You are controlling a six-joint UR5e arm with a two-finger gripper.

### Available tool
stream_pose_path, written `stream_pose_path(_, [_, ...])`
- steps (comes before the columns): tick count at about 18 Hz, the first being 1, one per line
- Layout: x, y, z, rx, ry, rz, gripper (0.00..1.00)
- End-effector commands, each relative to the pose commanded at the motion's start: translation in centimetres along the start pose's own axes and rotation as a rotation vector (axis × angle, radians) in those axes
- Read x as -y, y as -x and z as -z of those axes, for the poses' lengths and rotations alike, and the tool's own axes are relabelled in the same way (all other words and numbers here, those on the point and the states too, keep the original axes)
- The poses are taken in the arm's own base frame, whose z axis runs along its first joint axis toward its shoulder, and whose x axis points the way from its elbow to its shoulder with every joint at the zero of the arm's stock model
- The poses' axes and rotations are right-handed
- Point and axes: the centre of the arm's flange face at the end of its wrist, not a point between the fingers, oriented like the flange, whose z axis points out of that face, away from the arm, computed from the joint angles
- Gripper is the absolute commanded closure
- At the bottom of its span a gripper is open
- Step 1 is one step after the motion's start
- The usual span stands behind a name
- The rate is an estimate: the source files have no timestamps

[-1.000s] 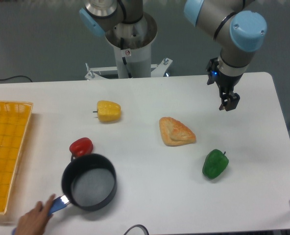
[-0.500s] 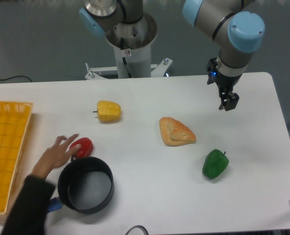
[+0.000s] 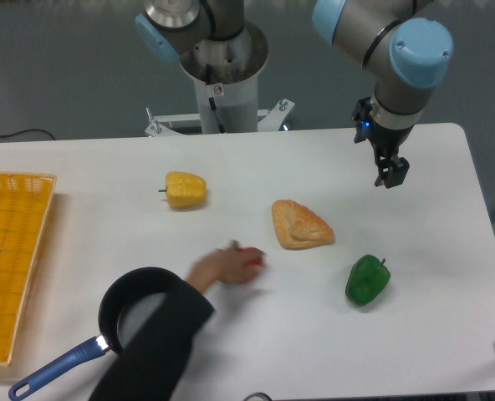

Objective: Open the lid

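No glass lid with a blue knob shows in this view. The dark saucepan point(image 3: 130, 305) with its long blue handle point(image 3: 51, 372) sits at the front left, and a person's dark sleeve point(image 3: 160, 342) covers part of it. What shows of its inside looks grey. My gripper point(image 3: 391, 177) hangs above the table's far right, far from the saucepan and holding nothing. Its fingers look close together, but they are open.
A person's hand point(image 3: 218, 267) holds a red pepper point(image 3: 252, 256) near the table's middle. A yellow pepper point(image 3: 186, 190), a bread piece point(image 3: 300, 224) and a green pepper point(image 3: 367, 280) lie on the table. A yellow basket point(image 3: 13, 259) stands at the left edge.
The person's hand has let go of the pan handle, taken the red pepper and carried it right toward the bread. The saucepan shifted slightly left. My gripper has not moved.
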Motion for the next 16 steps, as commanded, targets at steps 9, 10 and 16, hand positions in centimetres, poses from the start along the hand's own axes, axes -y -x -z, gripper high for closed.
stream_pose_path(9, [-0.23,0.17,0.18,0.008,-0.01,0.003,0.0])
stream_pose_path(10, [-0.22,0.15,0.11,0.006,-0.011,0.003,0.0])
stream_pose_path(16, [-0.31,0.13,0.1,0.006,-0.011,0.003,0.0])
